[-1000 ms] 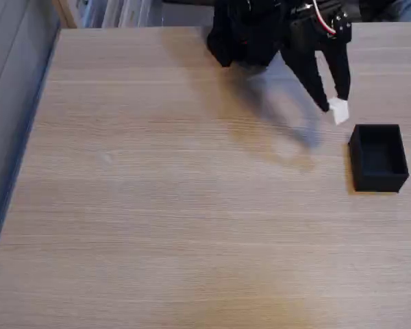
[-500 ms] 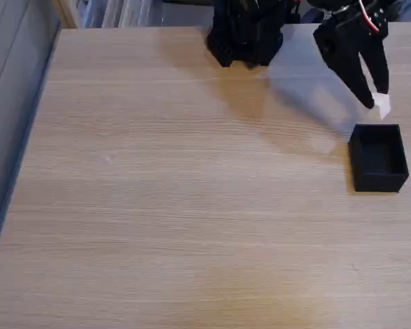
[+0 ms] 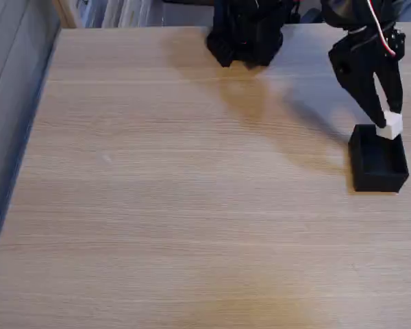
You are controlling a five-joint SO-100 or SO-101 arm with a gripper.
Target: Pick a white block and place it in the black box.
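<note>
My black gripper (image 3: pixel 389 125) comes down from the top right of the fixed view, shut on the white block (image 3: pixel 390 127), a small plain cube pinched at its fingertips. The block hangs over the far rim of the black box (image 3: pixel 378 173), an open-topped matte box on the right side of the wooden table. I cannot tell how high the cube is above the box.
The arm's black base (image 3: pixel 246 31) stands at the table's far edge, top centre. The light wood table (image 3: pixel 178 192) spreads wide to the left and front of the box. A grey wall or panel (image 3: pixel 10 82) runs along the table's left edge.
The gripper has carried the white block to the right and toward the box, from left of it to over its far rim. The box has not moved.
</note>
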